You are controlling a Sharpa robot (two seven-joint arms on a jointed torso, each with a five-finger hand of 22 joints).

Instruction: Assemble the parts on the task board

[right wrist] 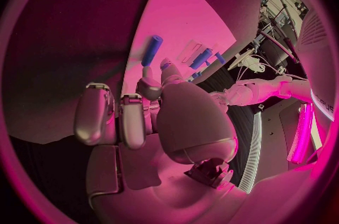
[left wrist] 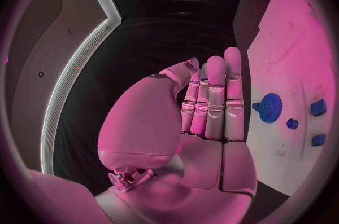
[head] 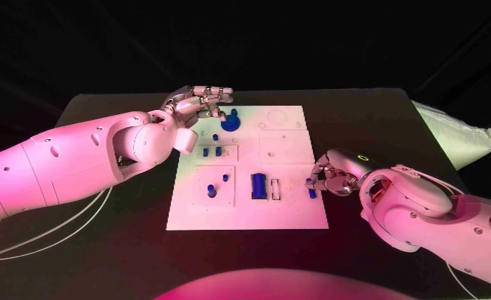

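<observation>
Head view of the black desk with the white task board at its centre. The left hand hovers at the board's 11 o'clock corner; in the left wrist view its fingers lie straight and close together, released, grasping nothing. Just beside the fingertips, on the board, sits a round blue gear, also visible in the left wrist view. The right hand rests at the board's 3 o'clock edge, its fingertips pinching a small blue peg; in the right wrist view this peg stands out beyond the thumb and a finger that hold it. On the board's near half, toward 6 o'clock, stands a larger blue block with a slim, empty white frame just beside it. Two small blue pieces lie at about 9 o'clock, and a small blue pin lies toward 7 o'clock.
</observation>
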